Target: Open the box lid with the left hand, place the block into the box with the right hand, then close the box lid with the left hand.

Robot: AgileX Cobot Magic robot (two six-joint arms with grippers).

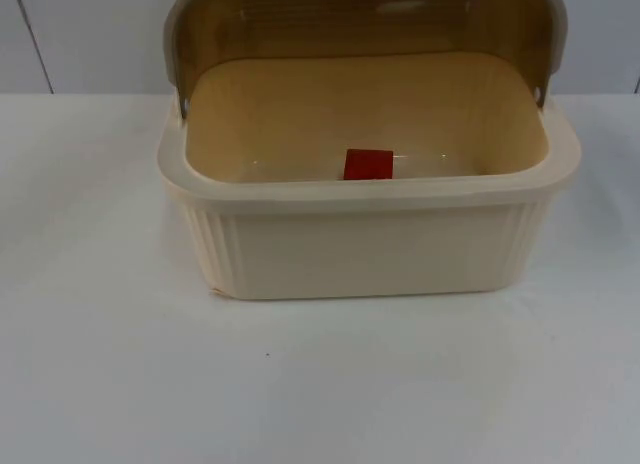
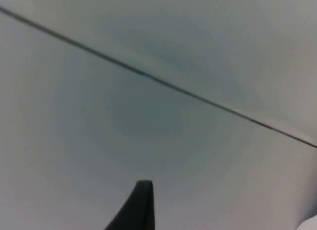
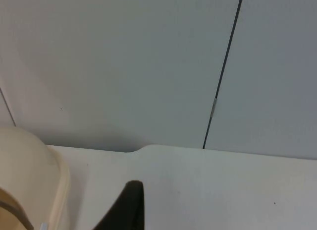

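A cream ribbed box stands in the middle of the white table in the top view. Its brown translucent lid is swung up and back, so the box stands open. A red block lies on the box floor near the front wall. My left gripper is held away from the box and faces the grey partition wall. Off to the box's right, my right gripper hangs over the table with the box's cream side close beside it. Both arms wait.
The grey partition wall closes the table at the back, and dark seams run down it. Bare white table top lies in front of the box and at both its sides.
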